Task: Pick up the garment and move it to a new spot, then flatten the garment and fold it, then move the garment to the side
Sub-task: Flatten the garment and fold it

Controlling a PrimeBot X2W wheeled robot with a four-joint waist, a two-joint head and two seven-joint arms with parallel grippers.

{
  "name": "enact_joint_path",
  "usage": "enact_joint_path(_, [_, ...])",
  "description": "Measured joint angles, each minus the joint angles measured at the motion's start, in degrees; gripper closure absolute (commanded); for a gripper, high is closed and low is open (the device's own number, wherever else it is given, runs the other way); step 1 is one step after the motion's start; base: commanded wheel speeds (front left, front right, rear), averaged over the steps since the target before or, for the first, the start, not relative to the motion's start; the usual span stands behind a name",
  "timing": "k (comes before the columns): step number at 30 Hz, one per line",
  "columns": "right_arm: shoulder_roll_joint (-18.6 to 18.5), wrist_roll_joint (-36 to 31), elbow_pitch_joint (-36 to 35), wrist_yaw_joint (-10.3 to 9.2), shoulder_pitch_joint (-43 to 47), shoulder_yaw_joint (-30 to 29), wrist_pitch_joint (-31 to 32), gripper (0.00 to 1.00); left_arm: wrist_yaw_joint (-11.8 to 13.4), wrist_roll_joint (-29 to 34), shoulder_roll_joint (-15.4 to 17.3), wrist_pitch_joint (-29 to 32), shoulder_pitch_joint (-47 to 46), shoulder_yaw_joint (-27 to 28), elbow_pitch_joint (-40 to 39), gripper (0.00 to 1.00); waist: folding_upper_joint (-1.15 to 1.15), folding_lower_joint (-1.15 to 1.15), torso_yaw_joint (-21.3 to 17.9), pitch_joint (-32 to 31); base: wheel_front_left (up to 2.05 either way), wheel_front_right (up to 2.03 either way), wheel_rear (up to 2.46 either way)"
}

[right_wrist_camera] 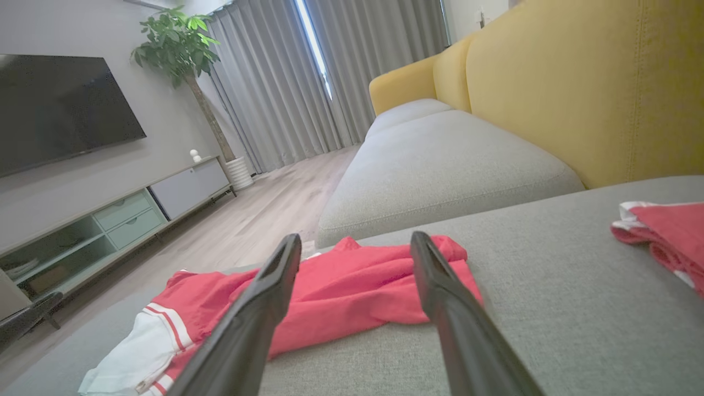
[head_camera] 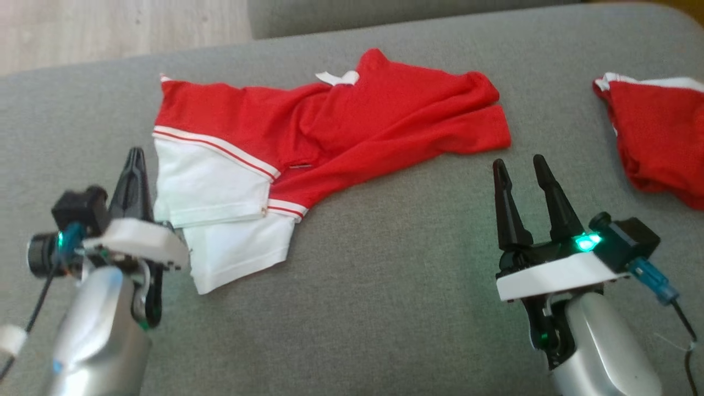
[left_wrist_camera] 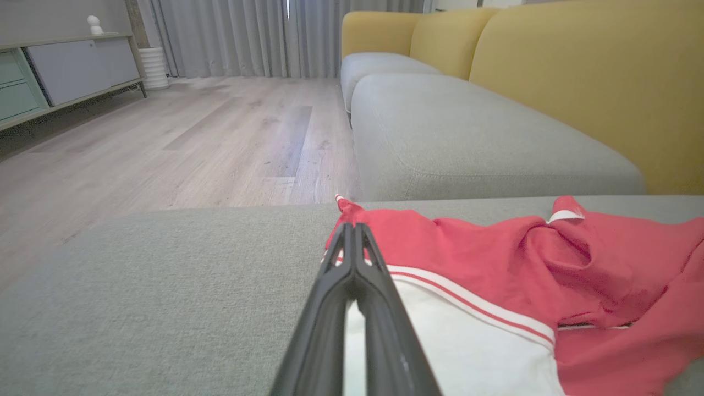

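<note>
We're holding our left gripper [head_camera: 135, 155] clamped shut at the white edge of the garment [head_camera: 357, 115], can't tell if it's catching cloth. Our right gripper [head_camera: 519, 161] is hovering wide open near the red end. The garment's lying crumpled on the grey cushion [head_camera: 385, 286], another red piece [head_camera: 660, 137] sitting farther right.

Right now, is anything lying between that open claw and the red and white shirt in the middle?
Nothing: bare grey cushion separates the right gripper from the garment, as the head view shows.
</note>
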Motion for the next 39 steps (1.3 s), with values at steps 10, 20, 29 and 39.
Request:
enact_joint_path(10, [0.0, -0.4, -0.5, 0.0, 3.4, -0.4, 0.0, 0.0, 2.1, -1.5, -1.3, -3.8, 14.6, 0.6, -12.8, 1.0, 0.0, -0.01, 2.2, -4.9, 0.0, 0.0, 0.0])
enact_joint_path(20, [0.0, -0.6, -0.4, 0.0, 5.6, 0.0, 0.0, 0.0, 3.3, -2.3, -4.7, -4.9, 25.1, 0.7, -17.7, 0.0, 0.0, -0.01, 2.9, -7.8, 0.0, 0.0, 0.0])
enact_joint_path(29, [0.0, -0.6, -0.4, 0.0, 5.6, 0.9, 0.0, 0.0, 3.4, -1.2, -5.5, -4.9, 25.9, 1.4, -18.0, 0.0, 0.0, 0.0, 2.4, -8.1, 0.0, 0.0, 0.0])
enact_joint_path(39, [0.0, -0.6, -0.5, 0.0, 5.5, 1.0, 0.0, 0.0, 3.5, -0.5, -5.0, -3.3, 24.7, 1.7, -15.3, 0.0, 0.0, 0.0, 2.1, -5.1, 0.0, 0.0, 0.0])
